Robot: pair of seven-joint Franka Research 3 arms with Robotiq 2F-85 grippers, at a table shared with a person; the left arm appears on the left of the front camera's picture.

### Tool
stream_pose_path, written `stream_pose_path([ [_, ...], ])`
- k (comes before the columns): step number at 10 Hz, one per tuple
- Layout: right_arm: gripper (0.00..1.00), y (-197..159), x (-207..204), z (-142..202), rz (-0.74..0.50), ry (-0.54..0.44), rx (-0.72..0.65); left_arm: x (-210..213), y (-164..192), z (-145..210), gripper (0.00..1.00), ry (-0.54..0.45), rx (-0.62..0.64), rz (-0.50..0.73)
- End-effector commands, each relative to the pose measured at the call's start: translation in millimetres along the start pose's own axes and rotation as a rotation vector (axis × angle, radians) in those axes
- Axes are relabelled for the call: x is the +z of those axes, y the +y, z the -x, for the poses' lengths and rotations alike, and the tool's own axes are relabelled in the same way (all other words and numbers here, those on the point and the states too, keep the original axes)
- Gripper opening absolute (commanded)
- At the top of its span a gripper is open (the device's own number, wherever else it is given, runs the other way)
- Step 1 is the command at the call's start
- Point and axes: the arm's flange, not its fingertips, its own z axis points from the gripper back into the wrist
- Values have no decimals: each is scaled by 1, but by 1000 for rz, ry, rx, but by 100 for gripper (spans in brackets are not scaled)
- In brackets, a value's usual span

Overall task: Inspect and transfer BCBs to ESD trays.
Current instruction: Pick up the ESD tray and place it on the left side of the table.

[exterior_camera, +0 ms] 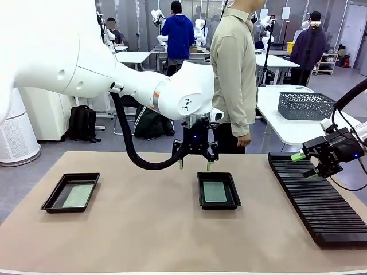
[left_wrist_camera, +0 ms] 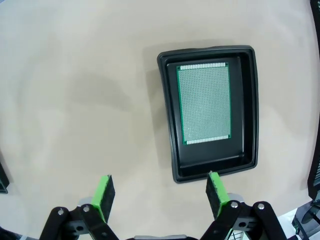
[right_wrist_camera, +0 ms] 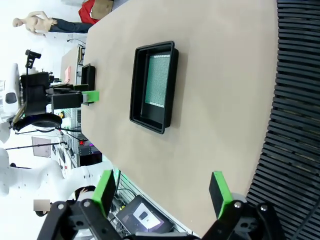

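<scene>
The left gripper (exterior_camera: pixel 195 163) hangs above the table at the near left corner of the middle ESD tray (exterior_camera: pixel 218 191), its jaws spread wide and holding nothing; in the left wrist view one green pad (left_wrist_camera: pixel 216 186) sits right over the tray's rim. One BCB (left_wrist_camera: pixel 204 103) lies flat on that tray's floor, and a second BCB (exterior_camera: pixel 78 195) rests in the left ESD tray (exterior_camera: pixel 70 192), well apart toward the table's left side. The right gripper (exterior_camera: pixel 304 165) hovers over the ribbed black rack (exterior_camera: pixel 318 197), also fully open and empty. The likeliest trouble is a straight descent by the left gripper: a pad could land on the raised rim and shove or tip the tray, jolting the board inside. A board lying this flat also gives the pads little edge to catch, so a pinch may slip. Room is generous on the bare table (exterior_camera: pixel 143 229) between the two trays and in front of them; it is tighter between the middle tray and the rack, and a person (exterior_camera: pixel 234 69) stands close behind the far edge, limiting any reach that way.
</scene>
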Motion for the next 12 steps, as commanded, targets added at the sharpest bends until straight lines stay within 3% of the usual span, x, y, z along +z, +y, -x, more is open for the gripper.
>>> stream_pose_path([
  [1, 100, 0, 2, 0, 20, 2, 2, -12, -8, -5, 98, -43, 27, -5],
  [12, 100, 0, 2, 0, 20, 2, 2, -75, -16, -17, 98, -24, 127, -36],
])
